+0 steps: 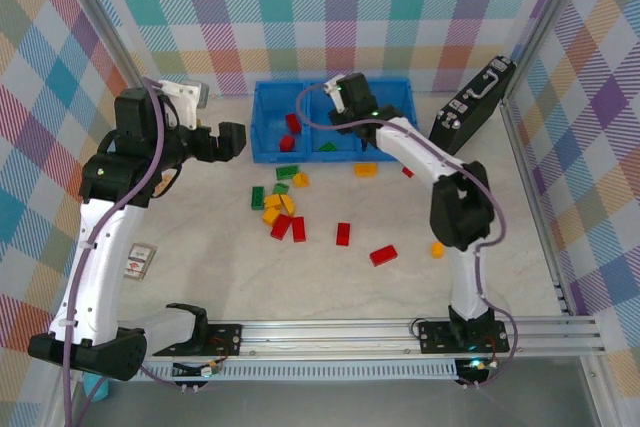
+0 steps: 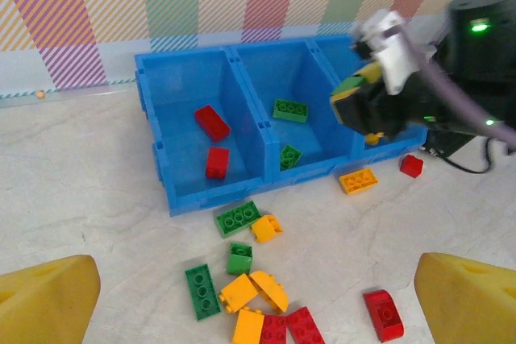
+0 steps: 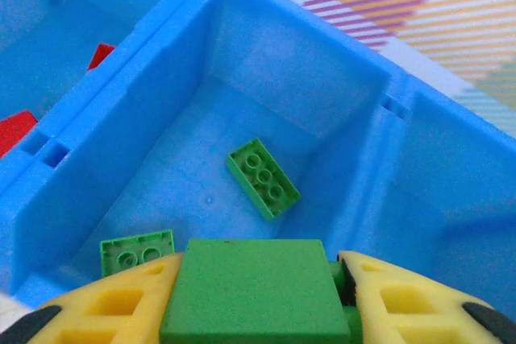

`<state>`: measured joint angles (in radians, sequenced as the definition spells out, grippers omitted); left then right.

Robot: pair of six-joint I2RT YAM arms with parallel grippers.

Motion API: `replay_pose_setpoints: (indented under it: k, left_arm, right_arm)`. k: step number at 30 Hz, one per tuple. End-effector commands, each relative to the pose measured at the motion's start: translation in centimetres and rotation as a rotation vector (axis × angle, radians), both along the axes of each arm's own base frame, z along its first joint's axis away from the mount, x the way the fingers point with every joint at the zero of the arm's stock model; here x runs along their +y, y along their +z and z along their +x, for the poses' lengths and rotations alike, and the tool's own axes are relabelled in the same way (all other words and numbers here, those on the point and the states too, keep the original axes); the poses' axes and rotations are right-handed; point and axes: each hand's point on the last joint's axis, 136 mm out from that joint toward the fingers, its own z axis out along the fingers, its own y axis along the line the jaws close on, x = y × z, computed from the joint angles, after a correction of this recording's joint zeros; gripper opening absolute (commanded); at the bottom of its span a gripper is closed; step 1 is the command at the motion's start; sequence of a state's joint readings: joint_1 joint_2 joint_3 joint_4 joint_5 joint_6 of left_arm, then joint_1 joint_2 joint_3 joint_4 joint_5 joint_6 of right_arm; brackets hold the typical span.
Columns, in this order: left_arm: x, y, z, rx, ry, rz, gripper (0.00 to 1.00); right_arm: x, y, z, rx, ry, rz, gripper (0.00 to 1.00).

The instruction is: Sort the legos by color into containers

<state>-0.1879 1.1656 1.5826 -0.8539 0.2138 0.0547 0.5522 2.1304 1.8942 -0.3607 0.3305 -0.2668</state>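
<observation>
On the table (image 2: 81, 199), left compartment (image 2: 173, 90) holds red legos (image 2: 211, 122), middle compartment (image 2: 274, 70) green legos (image 2: 290, 109).

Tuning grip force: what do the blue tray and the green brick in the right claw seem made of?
The blue tray looks like moulded plastic: soft sheen, ribbed walls. The green brick in the right claw seems hard plastic: smooth flat face, crisp edges.

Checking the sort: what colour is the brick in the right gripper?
Green brick; right wrist view shows it best.
</observation>
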Motion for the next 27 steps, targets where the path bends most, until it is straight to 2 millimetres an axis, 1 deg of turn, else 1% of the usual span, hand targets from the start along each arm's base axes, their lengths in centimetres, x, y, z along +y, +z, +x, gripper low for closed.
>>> replay_pose_setpoints:
  k: [1,3,4,8,12,14,16,17,19,22,24,27]
  left_arm:
    - [0.2,1.3,-0.7,-0.034,0.001,0.02,1.0]
    - [0.2,1.3,-0.7,-0.035,0.0,0.02,1.0]
    - [0.2,1.3,-0.7,-0.034,0.0,0.021,1.0]
    - [0.2,1.0,-0.5,-0.026,-0.002,0.02,1.0]
    - [0.0,1.0,-0.4,-0.025,-0.006,0.016,1.0]
    - [0.0,0.9,-0.4,-0.021,-0.008,0.015,1.0]
    - [0.0,0.9,-0.3,-0.021,-0.008,0.015,1.0]
    - [0.0,0.9,-0.4,-0.02,-0.01,0.014,1.0]
    - [-0.1,0.9,-0.4,-0.02,-0.01,0.013,1.0]
    - [-0.1,1.1,-0.5,-0.027,-0.013,0.01,1.0]
    - [-0.2,1.2,-0.6,-0.029,-0.017,0.005,1.0]
    - [-0.2,1.2,-0.9,-0.033,-0.021,-0.001,1.0]
  right_arm:
    - [2.2,-0.7,2.1,-0.072,0.095,-0.116,0.32]
    - [2.8,-1.8,2.8,-0.062,0.112,-0.154,0.34]
    - [3.1,-2.7,3.0,-0.055,0.122,-0.183,0.36]
    - [3.9,-4.2,3.2,-0.048,0.144,-0.238,0.4]
    - [4.0,-4.8,3.2,-0.04,0.145,-0.268,0.41]
    - [4.1,-5.0,3.2,-0.041,0.149,-0.285,0.44]
    - [4.2,-5.2,3.2,-0.033,0.151,-0.294,0.48]
    - [4.1,-5.1,3.2,-0.031,0.148,-0.294,0.53]
    - [4.0,-4.5,3.1,-0.029,0.139,-0.281,0.6]
    - [3.8,-2.3,2.2,-0.021,0.114,-0.231,0.7]
    - [3.6,-0.5,1.3,-0.014,0.093,-0.192,0.73]
    - [2.9,2.0,-0.6,0.013,0.03,-0.13,0.75]
